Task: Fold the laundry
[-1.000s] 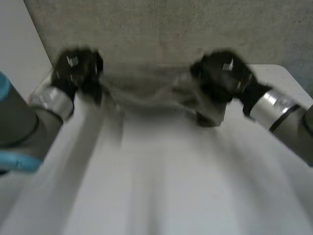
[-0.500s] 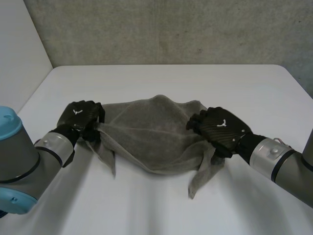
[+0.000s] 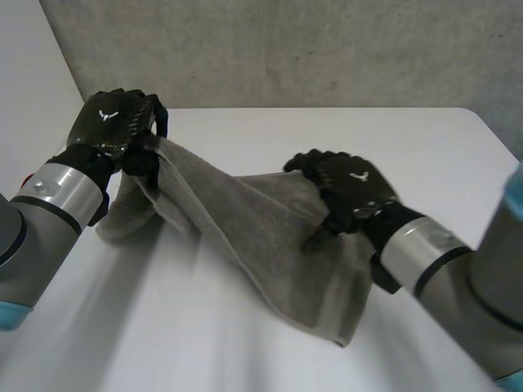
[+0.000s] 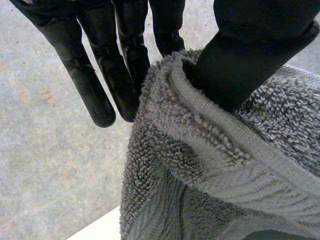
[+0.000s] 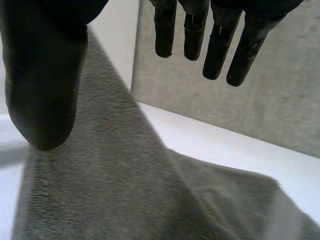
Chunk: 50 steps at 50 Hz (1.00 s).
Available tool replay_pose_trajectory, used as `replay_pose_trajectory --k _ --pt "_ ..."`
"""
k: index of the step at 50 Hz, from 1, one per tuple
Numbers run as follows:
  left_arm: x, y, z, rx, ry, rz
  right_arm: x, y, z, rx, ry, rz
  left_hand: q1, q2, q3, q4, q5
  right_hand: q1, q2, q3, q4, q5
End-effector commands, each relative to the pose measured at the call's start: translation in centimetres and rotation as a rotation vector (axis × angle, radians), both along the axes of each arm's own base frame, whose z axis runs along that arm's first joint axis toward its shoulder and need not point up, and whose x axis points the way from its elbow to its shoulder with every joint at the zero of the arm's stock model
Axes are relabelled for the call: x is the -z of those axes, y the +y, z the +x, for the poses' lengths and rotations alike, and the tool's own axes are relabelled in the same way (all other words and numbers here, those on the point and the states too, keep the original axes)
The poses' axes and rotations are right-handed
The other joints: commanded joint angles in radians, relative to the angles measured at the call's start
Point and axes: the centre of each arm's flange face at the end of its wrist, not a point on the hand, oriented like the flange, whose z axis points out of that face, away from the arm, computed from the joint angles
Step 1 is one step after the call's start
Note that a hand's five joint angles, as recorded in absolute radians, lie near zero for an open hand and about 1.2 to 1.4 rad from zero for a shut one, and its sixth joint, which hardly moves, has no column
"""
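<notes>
The left hand [image 3: 114, 131] is pinching the towel [image 3: 270, 245] by its hemmed edge between thumb and fingers, holding it raised while the rest is trailing onto the desk [image 3: 188, 327]. The right hand [image 3: 347, 192] is spreading open over the towel's right part, gripping nothing (one anchor only). With just that pinch, pulling could be bunching or skewing the cloth.

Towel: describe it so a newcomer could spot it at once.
On the white table, between the two arms, stretches a grey terry towel. The left hand pinches its hemmed edge up; the right hand, open, is over it. It is soft and looped, unlike the black hands.
</notes>
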Motion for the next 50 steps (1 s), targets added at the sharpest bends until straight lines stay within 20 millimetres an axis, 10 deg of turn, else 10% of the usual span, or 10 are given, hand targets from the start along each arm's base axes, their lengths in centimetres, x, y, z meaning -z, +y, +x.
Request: replay_pose_trajectory --k 1,30,50 --pt "-0.6 -0.1 -0.4 0.007 0.005 -0.001 1.9 1.3 2.6 0.003 0.020 0.048 0.188 0.166 0.164 0.168 0.207 -0.067 -0.106 -0.093 -0.082 -0.032" --pt "0.2 -0.5 -0.4 0.011 0.104 0.088 8.8 3.9 6.9 0.082 -0.043 0.171 0.191 0.169 0.167 0.171 0.210 0.027 -0.012 0.000 0.012 0.062" --pt "0.5 -2.0 2.0 -0.072 0.101 0.112 11.0 0.9 3.7 0.200 -0.018 0.131 0.191 0.169 0.167 0.171 0.210 0.491 0.452 0.464 0.476 0.526"
